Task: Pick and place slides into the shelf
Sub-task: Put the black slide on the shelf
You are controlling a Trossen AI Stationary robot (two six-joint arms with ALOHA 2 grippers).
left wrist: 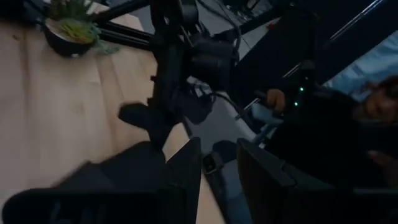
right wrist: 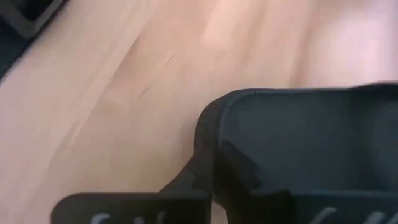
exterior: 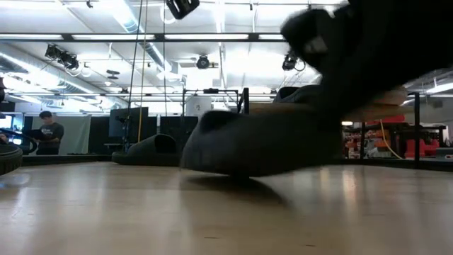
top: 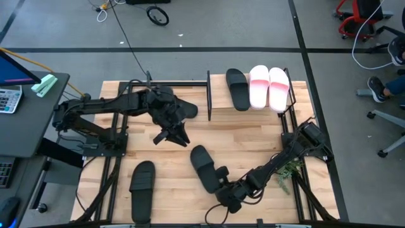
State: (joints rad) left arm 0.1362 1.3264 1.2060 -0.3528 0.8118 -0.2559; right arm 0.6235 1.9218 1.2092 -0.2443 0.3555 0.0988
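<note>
A black slide (top: 202, 166) lies near the table's middle front, and my right gripper (top: 223, 183) is shut on its near end. It shows in the low view (exterior: 262, 142) and the right wrist view (right wrist: 305, 143). My left gripper (top: 173, 136) hangs open and empty over the table left of centre; its fingers show in the left wrist view (left wrist: 217, 180). A second black slide (top: 142, 190) lies flat at the front left. The shelf (top: 209, 95) stands at the far right, with one black slide (top: 237, 88) and two pale pink slides (top: 269, 87) on its top board. My right gripper pinches the black slide's edge at its near end (right wrist: 217, 143), one finger (right wrist: 202, 171) on the outer side of the rim. It comes slanting from the table's near right. The slide sits low over the table; whether it is lifted clear cannot be told.
A small potted plant (top: 288, 171) stands at the right edge beside my right arm. Black frame rails run along the table's sides. Bare wood lies between the shelf and the held slide. People and chairs are in the room beyond.
</note>
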